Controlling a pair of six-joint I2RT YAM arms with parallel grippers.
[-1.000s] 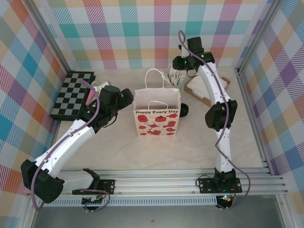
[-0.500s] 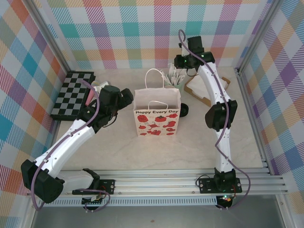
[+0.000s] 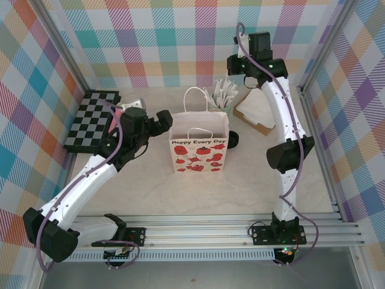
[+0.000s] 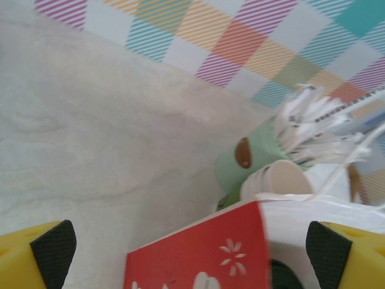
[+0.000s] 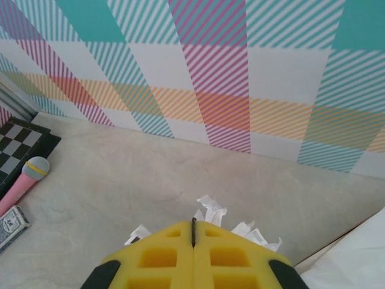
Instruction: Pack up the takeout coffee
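The right hand point(image 5: 194, 233) is clenched, its yellow fingers pressed flat together with nothing seen between them. It hangs high near the back wall point(image 3: 180, 36). Just past its tips lie the white wrapped cutlery pieces standing in a green cup point(image 3: 224, 99). The takeout coffee point(image 3: 233, 139) sits well nearer the arm bases than this hand, apart from it. It stands on the tabletop point(image 3: 252, 186), just beside the right side of the red-and-white paper bag point(image 3: 198, 150), with its black lid showing.

The left hand point(image 3: 162, 122) is released, jaws spread wide and holding nothing. It sits at the bag's upper left edge, so the coffee lies across the bag from it. Beyond this hand's reach, past the bag's rim, a stack of cream cups point(image 4: 281, 177) leans against the green cutlery cup.

The tabletop is pale and marbled. Plaid walls in pastel checks close it in on three sides, with metal rails along the edges.

Counted: one bag, one coffee, one cutlery cup, one cream stack, one chessboard point(image 3: 90, 120), one pink microphone point(image 5: 24, 180), one deck of cards point(image 5: 12, 226), and one flat brown-and-white box point(image 3: 258, 113).
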